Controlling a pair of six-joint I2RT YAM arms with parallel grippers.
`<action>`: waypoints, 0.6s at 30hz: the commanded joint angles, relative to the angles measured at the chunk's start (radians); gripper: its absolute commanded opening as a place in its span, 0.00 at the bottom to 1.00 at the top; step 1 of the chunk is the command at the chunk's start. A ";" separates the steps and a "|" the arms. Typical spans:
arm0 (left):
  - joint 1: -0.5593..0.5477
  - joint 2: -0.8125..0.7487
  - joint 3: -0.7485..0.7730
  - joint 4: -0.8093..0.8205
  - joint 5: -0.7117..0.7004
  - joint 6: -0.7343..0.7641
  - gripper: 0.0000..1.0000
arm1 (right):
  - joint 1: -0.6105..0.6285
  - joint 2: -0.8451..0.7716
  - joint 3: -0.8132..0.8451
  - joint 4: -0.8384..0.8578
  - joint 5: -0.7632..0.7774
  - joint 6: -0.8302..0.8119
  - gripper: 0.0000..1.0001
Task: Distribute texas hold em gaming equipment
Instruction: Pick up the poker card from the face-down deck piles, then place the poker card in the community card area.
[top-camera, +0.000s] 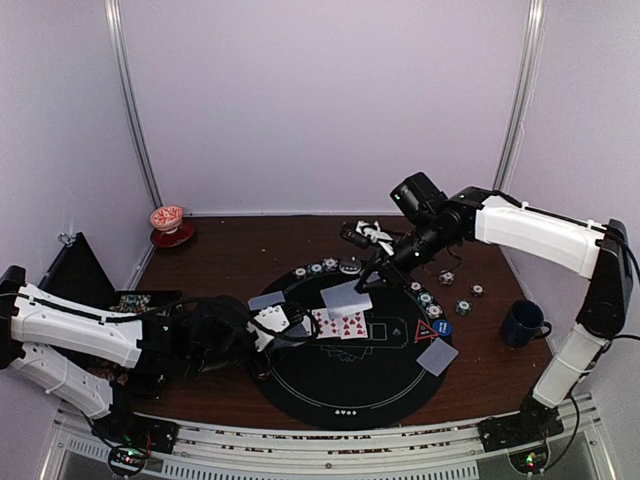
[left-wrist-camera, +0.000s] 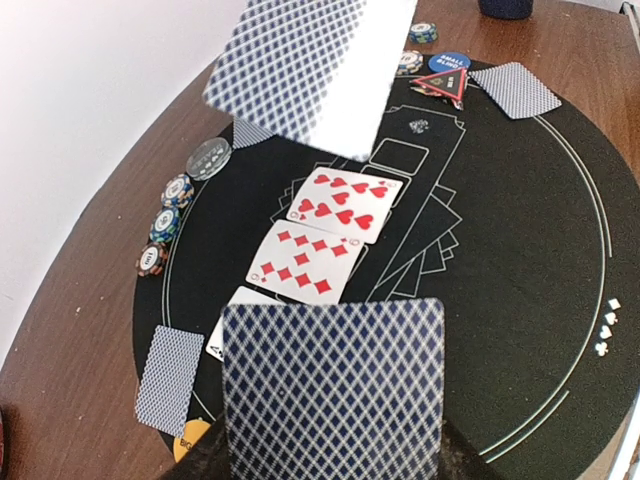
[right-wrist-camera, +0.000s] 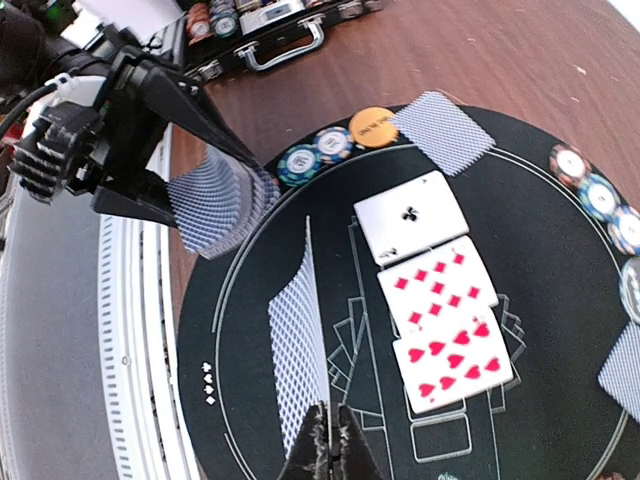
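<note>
My left gripper is shut on a deck of blue-backed cards, held low over the near-left part of the black round mat. Above the mat's middle, my right gripper is shut on a single card. Three cards lie face up in a row: ace of clubs, nine of diamonds, nine of hearts. Face-down cards lie at three seats. An orange button, a blue button and a red triangle marker sit on the mat.
Striped chips line the mat's far rim. A dark blue mug stands at the right. A red-and-white cup is at the back left. An open chip case lies left of the mat.
</note>
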 joint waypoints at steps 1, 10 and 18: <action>-0.003 0.010 0.022 0.050 -0.020 -0.001 0.54 | -0.060 -0.113 -0.164 0.150 0.070 0.107 0.00; -0.002 0.017 0.025 0.048 -0.028 -0.003 0.54 | -0.208 -0.142 -0.379 0.380 0.284 0.277 0.00; -0.003 0.019 0.026 0.047 -0.029 -0.002 0.54 | -0.245 0.001 -0.356 0.439 0.364 0.328 0.00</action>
